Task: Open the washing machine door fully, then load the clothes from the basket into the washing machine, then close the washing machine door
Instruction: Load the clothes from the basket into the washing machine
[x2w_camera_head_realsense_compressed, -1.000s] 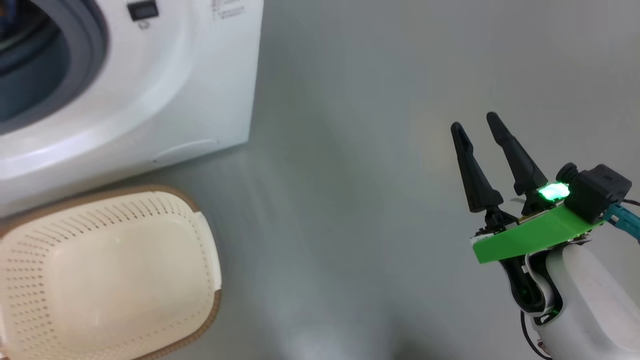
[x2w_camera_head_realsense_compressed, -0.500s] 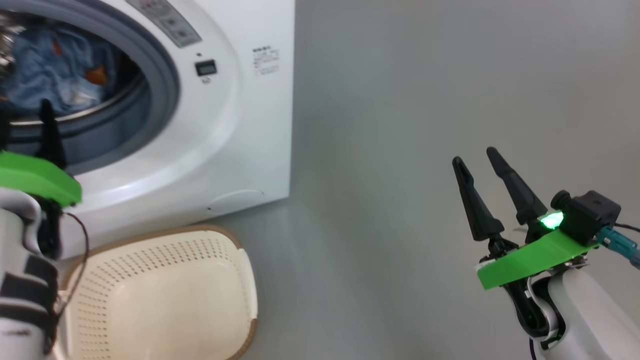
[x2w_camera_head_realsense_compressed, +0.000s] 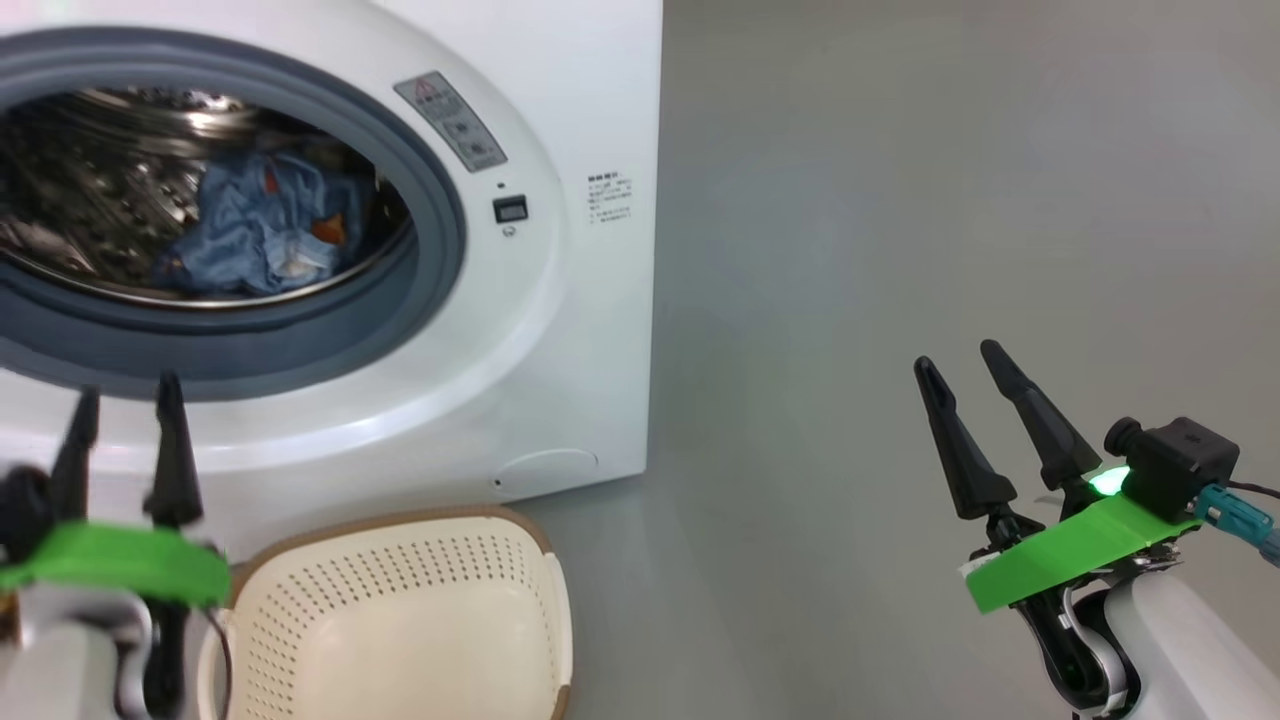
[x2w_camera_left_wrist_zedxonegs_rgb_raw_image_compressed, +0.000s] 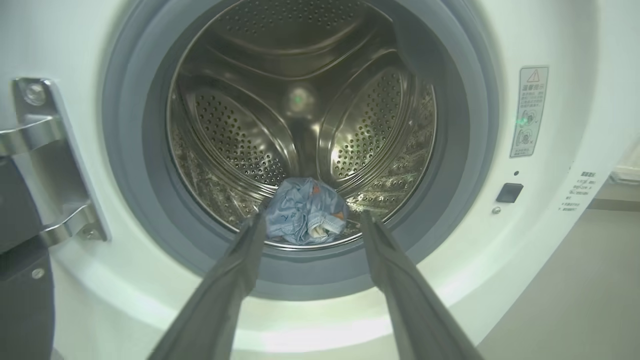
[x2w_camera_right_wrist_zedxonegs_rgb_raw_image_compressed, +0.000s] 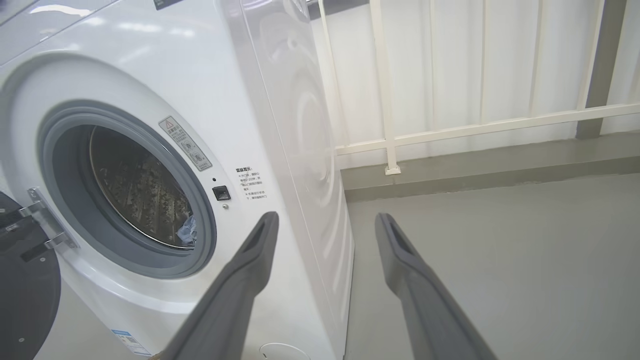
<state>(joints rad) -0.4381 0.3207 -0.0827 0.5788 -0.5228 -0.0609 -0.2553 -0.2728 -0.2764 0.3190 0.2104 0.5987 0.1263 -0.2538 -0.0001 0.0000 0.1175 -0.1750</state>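
Clothes (x2w_camera_head_realsense_compressed: 255, 225) in washing machine (x2w_camera_head_realsense_compressed: 560, 330); basket (x2w_camera_head_realsense_compressed: 400, 520) nearby

The floor (x2w_camera_head_realsense_compressed: 900, 200) was a smooth, plain grey surface with a soft sheen, evenly lit and carrying faint pale reflections. In the right wrist view its far edge met a low grey kerb (x2w_camera_right_wrist_zedxonegs_rgb_raw_image_compressed: 500, 165). On the kerb stood a cream railing (x2w_camera_right_wrist_zedxonegs_rgb_raw_image_compressed: 480, 127) of thin upright posts and one horizontal bar. Behind the railing ran a white backdrop (x2w_camera_right_wrist_zedxonegs_rgb_raw_image_compressed: 450, 60) of vertical panels or pleats; which could not be told. A dark grey-brown post (x2w_camera_right_wrist_zedxonegs_rgb_raw_image_compressed: 597, 70) stood upright at its right end.
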